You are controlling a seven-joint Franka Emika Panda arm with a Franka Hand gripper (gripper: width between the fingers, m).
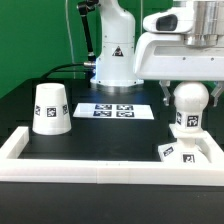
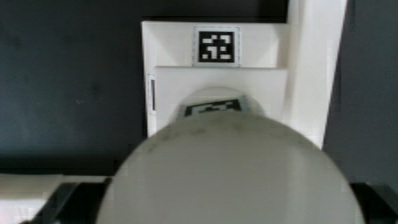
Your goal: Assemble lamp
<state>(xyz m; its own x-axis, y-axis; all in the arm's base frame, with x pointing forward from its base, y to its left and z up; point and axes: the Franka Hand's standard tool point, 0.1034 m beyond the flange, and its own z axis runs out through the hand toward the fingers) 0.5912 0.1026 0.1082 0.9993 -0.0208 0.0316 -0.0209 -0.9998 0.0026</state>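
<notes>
The bulb (image 1: 189,103) stood upright on the base (image 1: 186,150) at the exterior view's right, near the frame (image 1: 100,171), its long axis vertical, directly beneath the end effector (image 1: 187,84). Fingers appeared to flank the globe; their grip could not be confirmed. The shade (image 1: 51,108) sat well apart, left, on the tabletop (image 1: 100,135).

A small white plastic lamp in three parts, each marked with black-and-white square tags. The tapered shade (image 1: 51,108) stands mouth down at nine o'clock on the black table. The round bulb (image 1: 188,104) stands upright at three o'clock, its neck planted on the flat square base (image 1: 184,152). From the wrist camera, the bulb (image 2: 222,168) looms large over the base (image 2: 214,62)
</notes>
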